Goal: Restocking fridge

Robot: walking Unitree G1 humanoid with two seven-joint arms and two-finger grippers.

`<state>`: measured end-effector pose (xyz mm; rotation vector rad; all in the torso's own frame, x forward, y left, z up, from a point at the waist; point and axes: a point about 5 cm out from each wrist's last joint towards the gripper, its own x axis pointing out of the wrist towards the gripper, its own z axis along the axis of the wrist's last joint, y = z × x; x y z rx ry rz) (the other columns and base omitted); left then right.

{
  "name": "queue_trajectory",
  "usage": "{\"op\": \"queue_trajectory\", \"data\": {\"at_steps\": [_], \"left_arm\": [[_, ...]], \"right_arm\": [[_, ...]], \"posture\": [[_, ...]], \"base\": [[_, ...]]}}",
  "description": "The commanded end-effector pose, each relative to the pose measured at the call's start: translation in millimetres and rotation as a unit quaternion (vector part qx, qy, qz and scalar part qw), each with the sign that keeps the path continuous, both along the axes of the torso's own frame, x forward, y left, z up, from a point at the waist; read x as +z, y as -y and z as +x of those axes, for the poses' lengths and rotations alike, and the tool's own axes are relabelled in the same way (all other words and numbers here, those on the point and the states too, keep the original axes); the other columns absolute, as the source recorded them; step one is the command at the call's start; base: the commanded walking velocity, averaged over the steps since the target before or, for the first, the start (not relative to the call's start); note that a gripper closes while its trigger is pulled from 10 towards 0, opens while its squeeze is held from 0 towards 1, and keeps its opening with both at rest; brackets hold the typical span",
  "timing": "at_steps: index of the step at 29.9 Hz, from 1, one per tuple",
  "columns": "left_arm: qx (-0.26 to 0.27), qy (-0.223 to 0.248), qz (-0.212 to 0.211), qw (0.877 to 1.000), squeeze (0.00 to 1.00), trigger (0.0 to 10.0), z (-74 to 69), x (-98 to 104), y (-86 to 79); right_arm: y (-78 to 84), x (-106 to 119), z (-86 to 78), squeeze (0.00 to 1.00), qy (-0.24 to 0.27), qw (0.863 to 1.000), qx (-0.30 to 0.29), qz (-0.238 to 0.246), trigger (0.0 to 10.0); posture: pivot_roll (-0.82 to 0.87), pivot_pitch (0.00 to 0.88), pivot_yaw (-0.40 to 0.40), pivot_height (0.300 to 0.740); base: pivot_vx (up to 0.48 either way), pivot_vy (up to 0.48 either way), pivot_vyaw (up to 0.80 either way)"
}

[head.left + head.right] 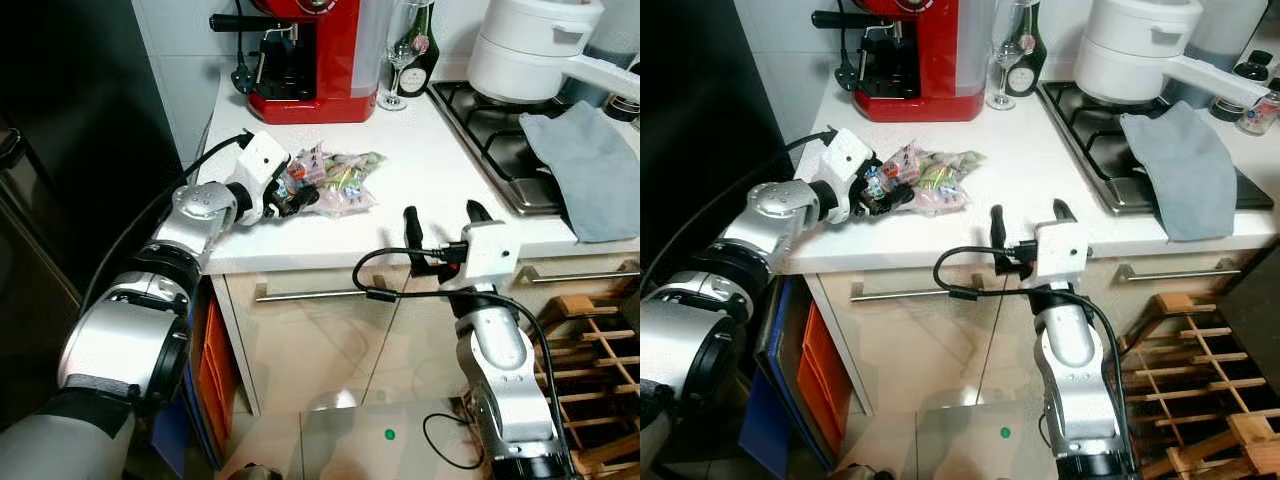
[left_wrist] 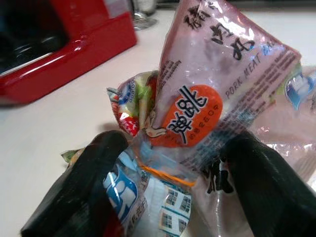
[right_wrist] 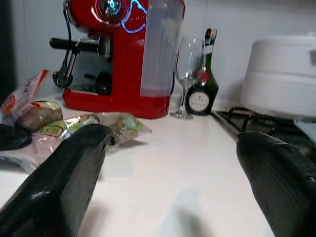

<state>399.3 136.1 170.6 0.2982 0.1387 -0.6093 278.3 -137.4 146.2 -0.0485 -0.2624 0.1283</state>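
Food packets [image 1: 335, 180] on counter [image 1: 420, 190], clamped between left gripper [image 1: 288, 197] fingers; right gripper [image 1: 441, 225] spread, near.

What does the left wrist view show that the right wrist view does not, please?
Left wrist view: the left gripper closing on the pork meat pack, print readable. Right wrist view: the right gripper open above the counter, with a wine glass, bottle, white pot. Both: the red coffee machine and the food packs.
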Motion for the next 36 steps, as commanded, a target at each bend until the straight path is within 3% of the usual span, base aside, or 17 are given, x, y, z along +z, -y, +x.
{"op": "queue_trajectory", "data": {"at_steps": [1,5,9,17,21,25,29,30,31,32,34,36], "left_arm": [[0.028,-0.028,-0.037,0.999,0.00,0.0,-4.2,-16.5,1.4],[0.045,-0.034,-0.054,0.997,0.00,0.0,-12.1,-35.1,4.1],[0.055,-0.014,-0.077,0.995,0.00,0.0,-13.7,-35.3,8.9],[0.048,0.100,-0.156,0.981,0.00,0.0,-8.4,11.3,18.6],[0.043,0.136,-0.154,0.978,0.00,0.0,-7.3,28.4,21.8],[0.063,0.208,-0.187,0.958,0.00,0.0,-11.3,62.8,17.4],[0.089,0.253,-0.211,0.940,0.00,0.0,-26.2,74.9,8.1],[0.095,0.296,-0.210,0.927,0.00,0.0,-47.6,81.8,8.7],[0.095,0.296,-0.210,0.927,0.00,0.0,-47.6,81.8,8.7],[0.093,0.333,-0.207,0.915,0.00,0.0,-67.8,87.5,13.4],[0.094,0.350,-0.205,0.909,0.00,0.0,-78.2,90.3,17.1],[0.099,0.343,-0.205,0.912,0.00,0.0,-80.1,88.1,19.7]], "right_arm": [[0.2,-3.3,4.6,0.00,-0.008,1.000,-0.002,0.002,10.0],[-1.8,-3.0,9.8,0.00,-0.009,1.000,-0.004,0.010,10.0],[-3.4,-4.3,15.7,0.00,-0.013,1.000,0.010,0.003,10.0],[-5.3,-3.6,22.9,0.00,-0.010,1.000,0.020,0.000,10.0],[-7.2,-3.0,26.4,0.00,-0.007,1.000,0.024,0.000,10.0],[-20.7,10.2,39.9,0.00,0.015,0.999,0.032,0.011,10.0],[-11.1,11.0,43.2,0.00,0.014,1.000,0.018,0.012,10.0],[2.2,11.2,42.2,0.00,0.018,1.000,-0.006,0.004,10.0],[2.2,11.2,42.2,0.00,0.018,1.000,-0.006,0.004,10.0],[10.9,11.7,40.2,0.00,0.024,0.999,-0.025,0.002,10.0],[15.7,12.2,38.6,0.00,0.028,0.999,-0.039,0.003,10.0],[17.8,13.1,36.6,0.00,0.034,0.998,-0.049,0.001,10.0]], "posture": [[-0.13,0.000,0.026,0.740],[-0.11,0.000,0.014,0.740],[-0.09,0.000,-0.003,0.740],[-0.07,0.000,-0.023,0.740],[-0.06,0.000,-0.023,0.740],[-0.05,0.000,-0.034,0.740],[-0.04,0.000,-0.043,0.740],[-0.05,0.000,-0.041,0.740],[-0.05,0.000,-0.041,0.740],[-0.05,0.000,-0.032,0.740],[-0.05,0.000,-0.029,0.740],[-0.05,0.000,-0.030,0.740]], "base": [[0.000,0.000,0.00],[0.000,0.000,0.00],[0.000,0.000,0.00],[0.000,0.000,0.00],[0.000,0.000,0.00],[0.000,0.000,0.00],[0.000,0.000,0.00],[0.000,0.000,0.00],[0.000,0.000,0.00],[0.000,0.000,0.00],[0.000,0.000,0.00],[0.000,0.000,0.00]]}}
